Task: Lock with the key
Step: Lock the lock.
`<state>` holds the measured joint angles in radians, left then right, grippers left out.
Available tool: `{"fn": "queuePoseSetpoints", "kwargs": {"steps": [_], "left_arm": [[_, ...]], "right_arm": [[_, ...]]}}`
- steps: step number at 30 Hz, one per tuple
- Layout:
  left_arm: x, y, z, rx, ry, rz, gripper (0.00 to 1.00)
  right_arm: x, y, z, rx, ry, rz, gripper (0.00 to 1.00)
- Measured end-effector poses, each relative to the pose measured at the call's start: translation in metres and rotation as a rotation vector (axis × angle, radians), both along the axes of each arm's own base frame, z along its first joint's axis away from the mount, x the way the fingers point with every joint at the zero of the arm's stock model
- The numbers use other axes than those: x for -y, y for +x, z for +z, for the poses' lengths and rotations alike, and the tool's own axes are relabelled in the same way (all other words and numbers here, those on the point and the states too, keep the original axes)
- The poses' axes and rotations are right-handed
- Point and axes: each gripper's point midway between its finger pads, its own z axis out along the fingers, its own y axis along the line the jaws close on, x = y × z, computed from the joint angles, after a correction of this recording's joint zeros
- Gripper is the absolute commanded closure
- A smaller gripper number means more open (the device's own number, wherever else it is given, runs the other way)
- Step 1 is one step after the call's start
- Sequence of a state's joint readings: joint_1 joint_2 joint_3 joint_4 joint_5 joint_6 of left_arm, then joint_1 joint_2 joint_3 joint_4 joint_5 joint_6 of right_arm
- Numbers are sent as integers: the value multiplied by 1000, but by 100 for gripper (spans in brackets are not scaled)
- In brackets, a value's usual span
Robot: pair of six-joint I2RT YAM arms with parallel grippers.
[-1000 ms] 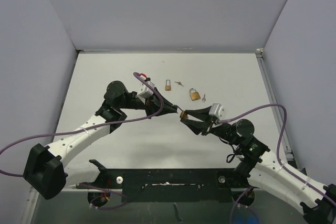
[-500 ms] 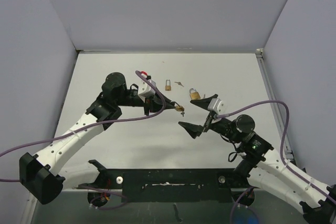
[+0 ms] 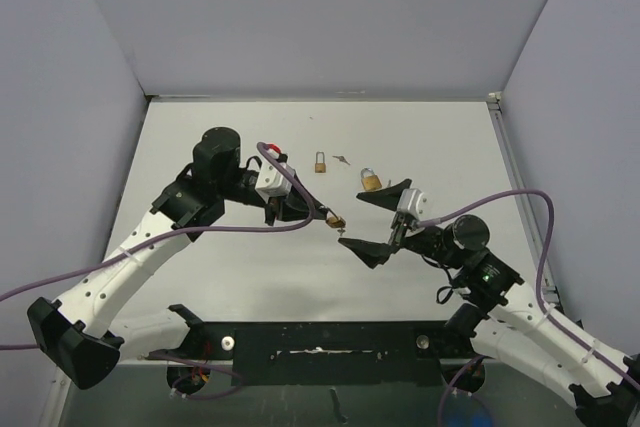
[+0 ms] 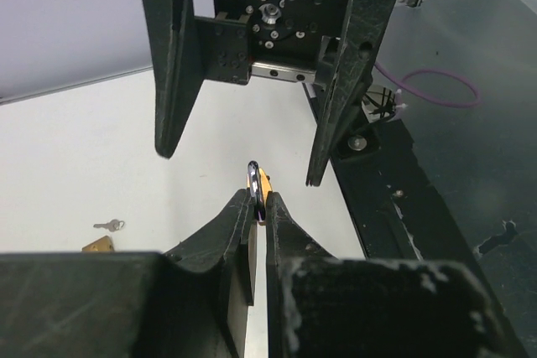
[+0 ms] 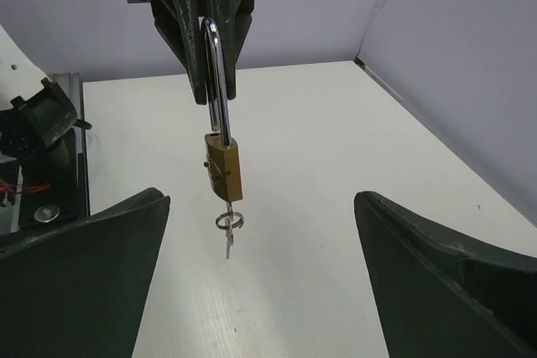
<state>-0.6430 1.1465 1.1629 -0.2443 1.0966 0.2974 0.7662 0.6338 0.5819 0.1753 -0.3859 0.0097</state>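
A brass padlock (image 5: pixel 223 168) hangs by its steel shackle (image 5: pixel 214 81) from my left gripper (image 4: pixel 258 203), which is shut on the shackle. The key (image 5: pixel 229 232) sticks out of the bottom of the lock with a ring on it. In the top view the padlock (image 3: pixel 335 219) hangs between the two arms above the table. My right gripper (image 3: pixel 373 222) stands wide open just to the right of the lock, facing it and touching nothing. In the right wrist view its fingers (image 5: pixel 101 249) flank the lock from a distance.
Farther back on the white table (image 3: pixel 200 147) lie a small padlock (image 3: pixel 320 162) with a loose key (image 3: pixel 341 159), and a second brass padlock (image 3: pixel 370 181) with a key (image 3: pixel 389 185). A black rail (image 3: pixel 320 342) runs along the near edge. Grey walls enclose the table.
My right gripper has opened and let go of the lock. The left gripper has carried the padlock slightly left.
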Motion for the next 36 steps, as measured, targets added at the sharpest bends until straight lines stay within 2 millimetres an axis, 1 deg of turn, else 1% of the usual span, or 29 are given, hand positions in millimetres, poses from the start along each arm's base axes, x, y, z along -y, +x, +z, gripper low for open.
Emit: {"fn": "queuePoseSetpoints", "kwargs": {"steps": [1, 4, 9, 13, 20, 24, 26, 32, 36], "left_arm": [[0, -2, 0, 0, 1, -8, 100], [0, -5, -2, -7, 12, -29, 100], [3, -7, -8, -22, 34, -48, 100], [3, -10, -12, -31, 47, -56, 100], [3, -8, -15, -27, 58, -43, 100], [4, -8, -16, -26, 61, -42, 100], [5, -8, -16, -26, 61, -41, 100], [5, -7, -16, -20, 63, -29, 100], [6, -5, -16, -17, 63, -24, 100]], "right_arm": [[-3, -1, -1, -2, -1, 13, 0], [-12, -4, -7, -17, -15, 68, 4], [-23, -5, -22, -67, -48, 124, 16], [-27, -7, -20, -71, -40, 148, 19], [-30, -9, -11, -61, -15, 169, 39], [-33, -9, -11, -69, -15, 182, 54], [-35, -9, -12, -79, -17, 190, 55], [-38, -8, -16, -99, -26, 200, 54], [-38, -8, -17, -99, -26, 200, 56]]}}
